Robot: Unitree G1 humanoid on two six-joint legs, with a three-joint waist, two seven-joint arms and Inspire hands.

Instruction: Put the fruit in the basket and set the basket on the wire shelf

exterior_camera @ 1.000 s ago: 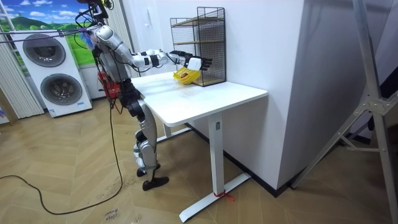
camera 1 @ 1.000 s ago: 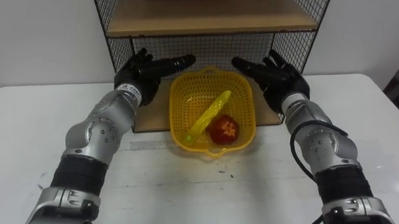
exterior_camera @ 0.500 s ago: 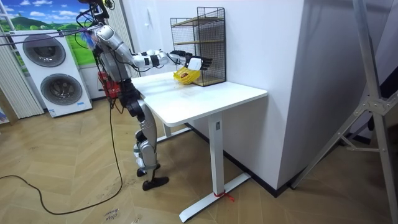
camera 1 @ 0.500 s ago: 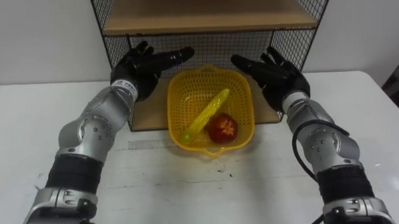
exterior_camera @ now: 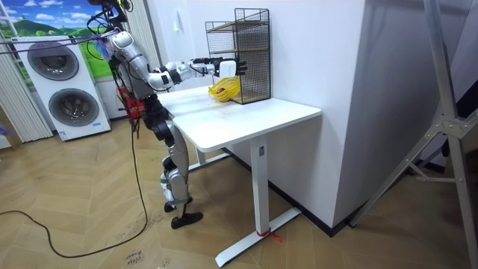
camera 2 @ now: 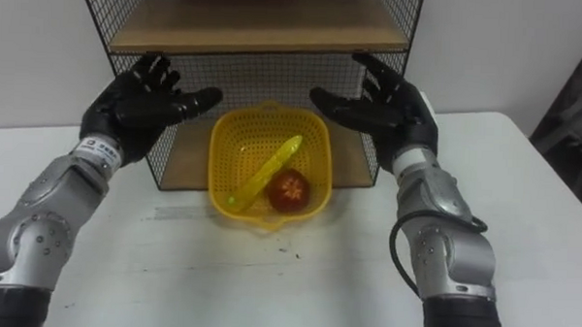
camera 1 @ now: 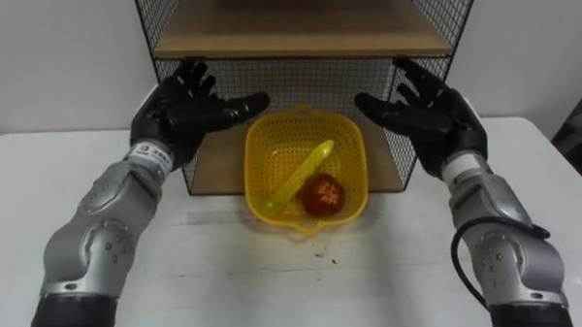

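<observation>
White counter (camera 1: 268, 279) against a pale wall carries a wire shelf (camera 1: 296, 30) w/ wooden boards. Yellow basket (camera 1: 355, 154) sits at the shelf's open front, rear part over the bottom board, front part out over the counter. Inside it: a long yellow fruit (camera 1: 300, 174) lying diagonally, and a red fruit (camera 1: 323, 196) touching its lower-right side. Left hand (camera 1: 181, 111) is up beside the basket's left, right hand (camera 1: 433, 115) beside its right. Both are released, fingers straight and spread, palms turned inward twd each other. Neither touches basket or fruit; the basket lies btwn and below them. Room view: robot stands at the counter's edge, arms stretched out twd the shelf, washers (exterior_camera: 56, 63) behind it.
</observation>
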